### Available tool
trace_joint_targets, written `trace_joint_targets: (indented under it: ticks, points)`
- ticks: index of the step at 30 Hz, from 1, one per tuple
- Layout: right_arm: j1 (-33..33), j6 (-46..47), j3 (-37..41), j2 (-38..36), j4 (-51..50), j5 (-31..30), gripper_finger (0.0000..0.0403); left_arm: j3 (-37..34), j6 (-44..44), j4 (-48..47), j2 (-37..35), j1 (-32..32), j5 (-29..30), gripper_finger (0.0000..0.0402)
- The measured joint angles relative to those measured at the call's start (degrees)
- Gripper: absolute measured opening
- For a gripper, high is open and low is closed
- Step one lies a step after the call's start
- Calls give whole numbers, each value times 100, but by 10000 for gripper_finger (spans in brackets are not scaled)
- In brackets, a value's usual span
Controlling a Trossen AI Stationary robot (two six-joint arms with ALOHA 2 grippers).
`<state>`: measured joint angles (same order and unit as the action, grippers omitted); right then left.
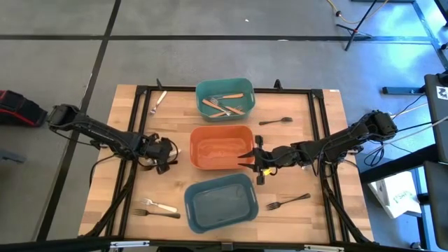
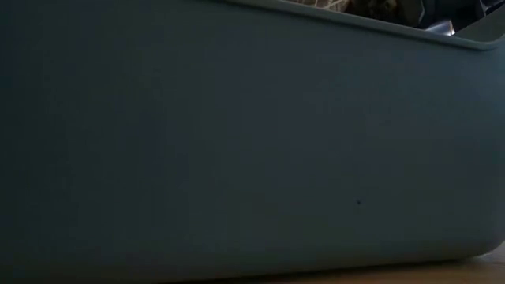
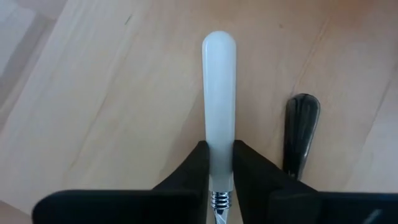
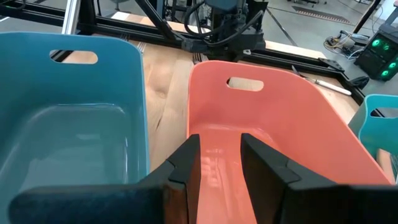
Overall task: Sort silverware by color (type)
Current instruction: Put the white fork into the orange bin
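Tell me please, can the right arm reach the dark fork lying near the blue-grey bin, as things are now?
Probably yes. The right gripper hangs open and empty at the orange bin's edge, and the dark fork lies on bare table on the right arm's side, beside the blue-grey bin, with nothing covering it.

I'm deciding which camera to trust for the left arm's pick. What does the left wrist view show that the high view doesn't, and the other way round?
Only the left wrist view shows the left gripper's fingers pressed against both sides of a cream-handled fork, with a dark metal handle lying beside it. Only the high view shows the layout: teal bin holding wooden-handled forks, orange bin, blue-grey bin, loose forks around them, and the right gripper at the orange bin's edge. Both show the wooden table and the left gripper low over it.
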<state>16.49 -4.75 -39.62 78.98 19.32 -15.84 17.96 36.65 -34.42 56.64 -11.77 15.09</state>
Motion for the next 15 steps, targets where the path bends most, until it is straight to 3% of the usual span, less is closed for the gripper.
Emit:
trace_joint_targets:
  ticks: [9, 15]
  points:
    - [0, 0, 0, 0, -14, 2, 101, 378, -276, -74, -2, -2, 279, 50]
    - [0, 0, 0, 2, -25, 2, 101, 849, -240, -109, -4, -2, 768, 51]
